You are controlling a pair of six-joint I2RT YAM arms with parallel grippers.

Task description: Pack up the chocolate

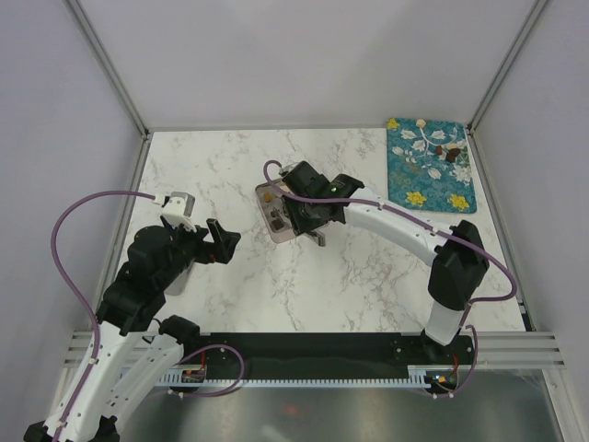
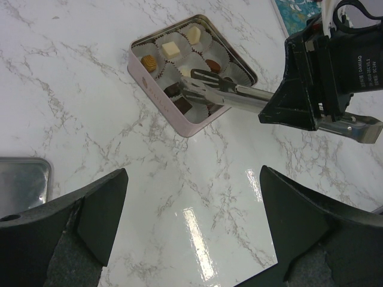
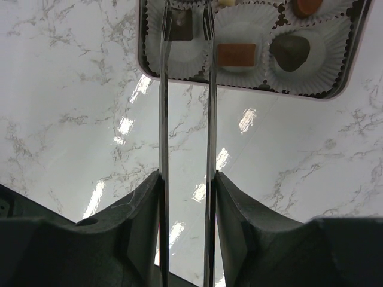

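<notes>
Watching this from above, the chocolate (image 3: 181, 24) looks like fiddly stuff to move: tiny, light pieces that are stiff enough to pinch but smooth-sided, so they'd probably squirt out or scuff if squeezed hard. Best bet is taking each one across its flat sides, low down, with gentle pressure.

Most of the pieces sit in paper cups inside the pink tin (image 2: 157, 89) in the middle of the tabletop (image 1: 239, 175), and a few more seem to be waiting on the blue floral mat (image 1: 410, 174) at the far right corner, though they're too small to be sure.

The right tool (image 3: 185, 197) is pressed together on the metal tongs (image 2: 236, 94), arm stretched out over the tin with the tong tips down in a cup on either side of a dark square piece. Whether the tips are actually touching it, I honestly can't tell.

The left tool (image 2: 191, 221) is spread wide with nothing in it, hanging high over bare marble just short of the tin, arm folded back. The tin lid (image 1: 179, 203) lies nearby.
</notes>
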